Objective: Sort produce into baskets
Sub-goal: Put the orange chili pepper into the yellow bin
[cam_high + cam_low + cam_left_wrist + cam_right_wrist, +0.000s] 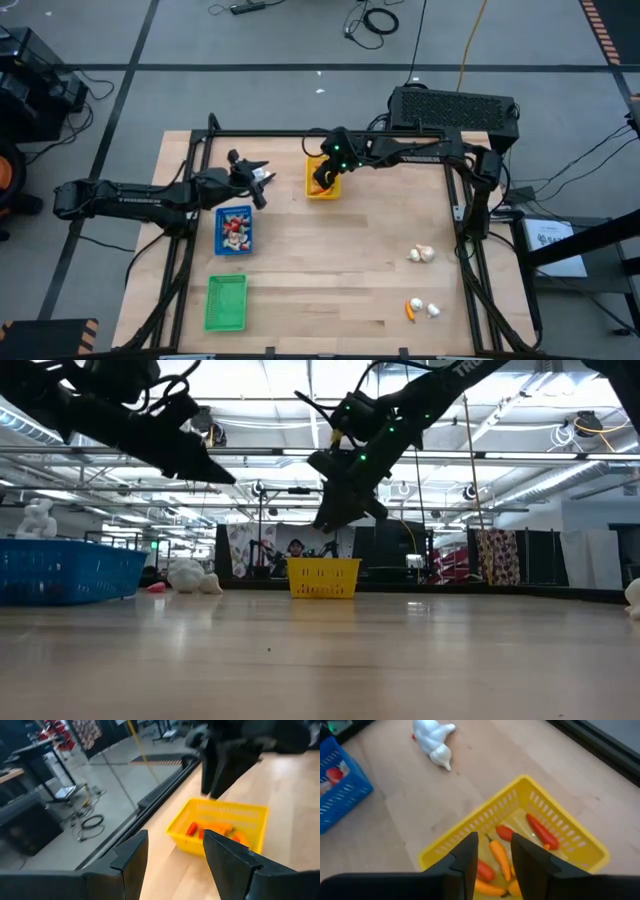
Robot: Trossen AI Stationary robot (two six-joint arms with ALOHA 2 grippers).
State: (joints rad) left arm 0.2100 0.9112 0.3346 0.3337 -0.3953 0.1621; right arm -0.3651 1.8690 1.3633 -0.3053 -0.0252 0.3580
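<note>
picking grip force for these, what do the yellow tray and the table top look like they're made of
The yellow tray looks like thin moulded plastic: uniform bright colour, slotted lattice walls, a slightly glossy rim. Probably light and a bit flexible, though that is a guess. The table top looks like pale wood, likely butcher-block or laminate: parallel plank seams and grain show from above, with a satin sheen in the low view.

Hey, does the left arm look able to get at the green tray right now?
Probably yes. The left gripper hovers open beside the blue tray, and the green tray lies on its side of the table, with the blue tray between.
</note>
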